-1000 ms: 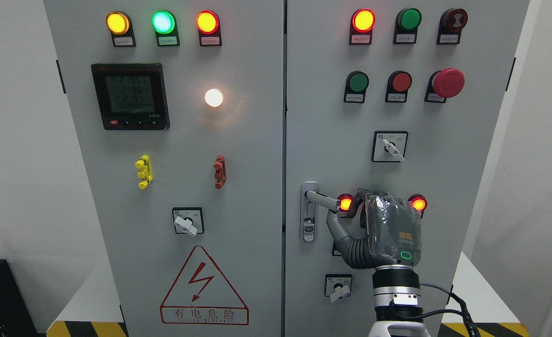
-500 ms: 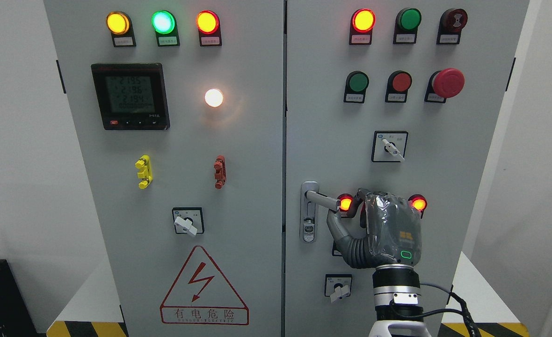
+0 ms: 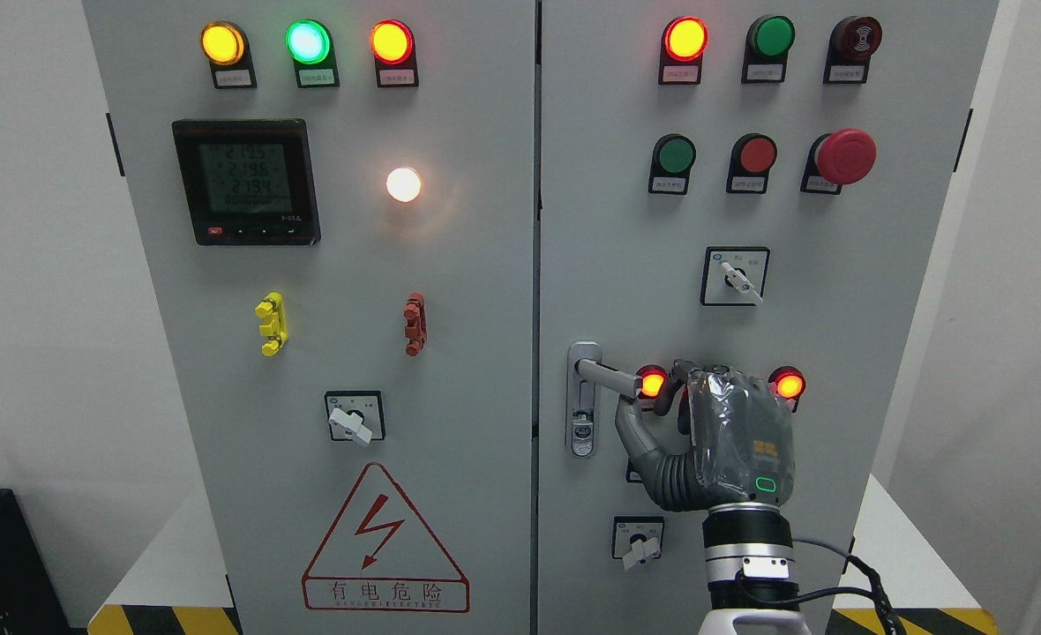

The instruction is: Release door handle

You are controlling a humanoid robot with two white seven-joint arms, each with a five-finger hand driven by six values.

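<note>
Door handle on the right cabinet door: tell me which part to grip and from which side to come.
Grip the free outer end of the door handle, coming in from the right. Its lever sticks out rightward from the pivot plate, so that end is open. The right hand already sits beside it there.

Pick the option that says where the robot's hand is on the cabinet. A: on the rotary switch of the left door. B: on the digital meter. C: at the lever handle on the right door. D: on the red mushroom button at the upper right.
C: the right hand sits low on the right door, its thumb just under the free end of the door handle, between two lit red lamps.
</note>
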